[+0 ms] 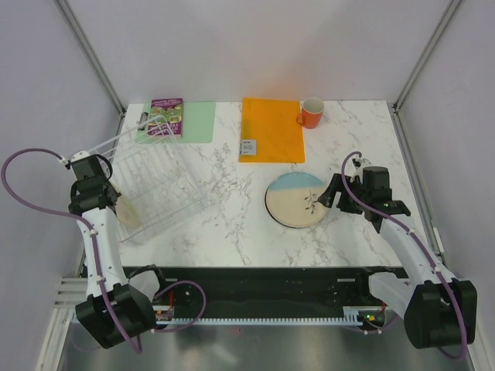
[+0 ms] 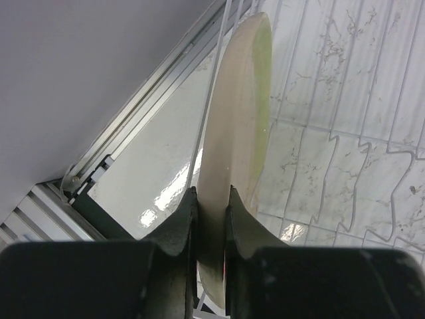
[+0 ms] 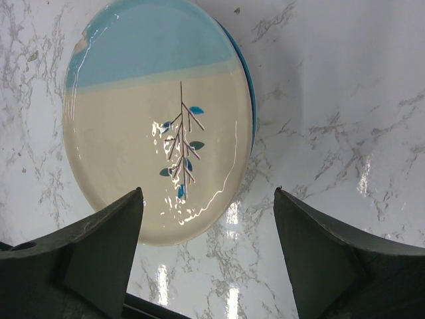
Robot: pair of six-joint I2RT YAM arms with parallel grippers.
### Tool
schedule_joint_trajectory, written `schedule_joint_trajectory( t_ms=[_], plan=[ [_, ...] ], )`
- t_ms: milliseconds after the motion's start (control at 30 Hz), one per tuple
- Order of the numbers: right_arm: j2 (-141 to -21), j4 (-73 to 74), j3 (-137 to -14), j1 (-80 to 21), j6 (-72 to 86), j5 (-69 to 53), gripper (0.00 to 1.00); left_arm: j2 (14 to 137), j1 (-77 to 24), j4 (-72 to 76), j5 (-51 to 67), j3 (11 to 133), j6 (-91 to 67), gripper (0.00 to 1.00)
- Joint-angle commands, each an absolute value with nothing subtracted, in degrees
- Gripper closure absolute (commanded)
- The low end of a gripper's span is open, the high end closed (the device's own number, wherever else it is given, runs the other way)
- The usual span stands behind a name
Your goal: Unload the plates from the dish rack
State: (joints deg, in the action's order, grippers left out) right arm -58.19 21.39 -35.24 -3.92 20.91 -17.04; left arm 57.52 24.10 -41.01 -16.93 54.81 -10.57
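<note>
Though tiny overhead, left gripper [image 2: 211, 199] up close pinches a pale plate [image 2: 236, 119]

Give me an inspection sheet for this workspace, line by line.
Surface: white marble table, nothing spilled seen.
Job's things: white wire dish rack holds a pale cream round plate on edge; blue-and-beige round sprig plate lies flat on the table.
Clutter: flat orange sheet, orange mug, green mat, purple packet.
Grippers: left gripper shut on the cream plate's rim; right gripper open over the sprig plate.
Cables: purple cables loop off both arms.
Surroundings: plain grey walls.
</note>
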Motion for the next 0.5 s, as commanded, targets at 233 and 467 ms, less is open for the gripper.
schedule_joint_trajectory(
  t_ms=[233, 467],
  plan=[
    [-58.89, 20.21, -35.24, -4.13, 20.04, -17.31, 0.14, 55.99, 24.35, -39.99, -0.91, 59.93, -12.75, 0.98],
    [-58.80, 20.22, -35.33, -4.22, 19.86, -17.31, 0.14, 53.35, 24.43, -41.04, 12.48, 69.07, -13.00, 0.98]
  ],
)
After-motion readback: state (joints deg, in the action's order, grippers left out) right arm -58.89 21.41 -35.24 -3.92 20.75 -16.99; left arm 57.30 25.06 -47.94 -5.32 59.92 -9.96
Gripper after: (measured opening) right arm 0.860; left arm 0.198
